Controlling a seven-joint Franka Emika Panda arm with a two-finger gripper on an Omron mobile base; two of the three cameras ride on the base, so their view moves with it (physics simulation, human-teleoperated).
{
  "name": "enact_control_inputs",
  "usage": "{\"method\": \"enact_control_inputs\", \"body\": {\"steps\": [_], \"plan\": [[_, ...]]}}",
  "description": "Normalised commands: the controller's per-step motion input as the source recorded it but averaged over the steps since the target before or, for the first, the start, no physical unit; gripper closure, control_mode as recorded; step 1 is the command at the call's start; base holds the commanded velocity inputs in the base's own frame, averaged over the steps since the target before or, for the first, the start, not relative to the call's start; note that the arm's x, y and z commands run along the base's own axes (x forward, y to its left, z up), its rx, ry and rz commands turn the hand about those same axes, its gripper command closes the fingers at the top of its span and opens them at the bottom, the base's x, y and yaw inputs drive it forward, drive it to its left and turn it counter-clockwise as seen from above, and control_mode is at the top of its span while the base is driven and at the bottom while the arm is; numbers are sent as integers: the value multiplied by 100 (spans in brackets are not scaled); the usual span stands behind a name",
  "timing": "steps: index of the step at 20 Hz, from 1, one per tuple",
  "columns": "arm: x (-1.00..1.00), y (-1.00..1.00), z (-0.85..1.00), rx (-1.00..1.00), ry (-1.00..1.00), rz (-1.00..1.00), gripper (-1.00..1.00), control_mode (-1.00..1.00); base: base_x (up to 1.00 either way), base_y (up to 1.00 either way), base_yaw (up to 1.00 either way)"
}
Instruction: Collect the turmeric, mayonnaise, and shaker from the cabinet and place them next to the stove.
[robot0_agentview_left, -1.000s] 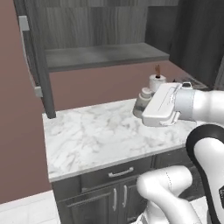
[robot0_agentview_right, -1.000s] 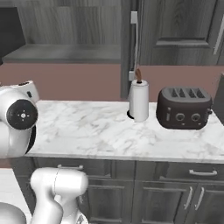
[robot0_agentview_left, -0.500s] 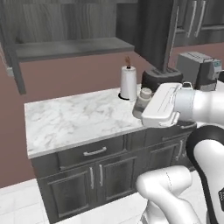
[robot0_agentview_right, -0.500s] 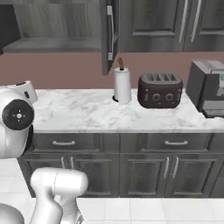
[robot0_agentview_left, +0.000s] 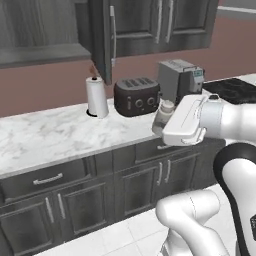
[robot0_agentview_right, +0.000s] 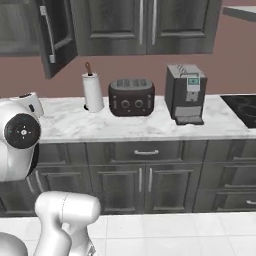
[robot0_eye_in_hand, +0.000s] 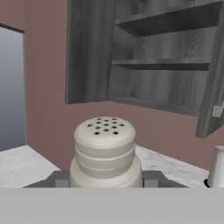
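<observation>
My gripper is shut on the shaker, a pale grey-white piece with a holed, rounded cap, held upright above the counter's front edge just right of the toaster in the left base view. In the hand view the shaker stands between my dark fingertips. The cabinet is open, with bare shelves in that view and its door swung out. The stove lies at the far right of the counter, and the right base view also has the stove. The turmeric and the mayonnaise are out of view.
On the marble counter stand a paper towel roll, a dark toaster and a grey coffee machine just left of the stove. Dark drawers and cupboard doors run below the counter.
The whole scene has slid left in both base views as the base drives right; toaster, coffee machine and stove have come into view. The gripper stays shut on the shaker.
</observation>
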Motion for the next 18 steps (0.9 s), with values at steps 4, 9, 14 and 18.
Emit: {"method": "enact_control_inputs", "body": {"steps": [4,9,14,18], "plan": [[0,0,0,0,0,0,100,100,-4,-100,-5],[0,0,0,0,0,0,100,100,4,-100,-5],[0,0,0,0,0,0,100,100,26,-100,-3],[0,0,0,0,0,0,100,100,33,-100,-2]]}}
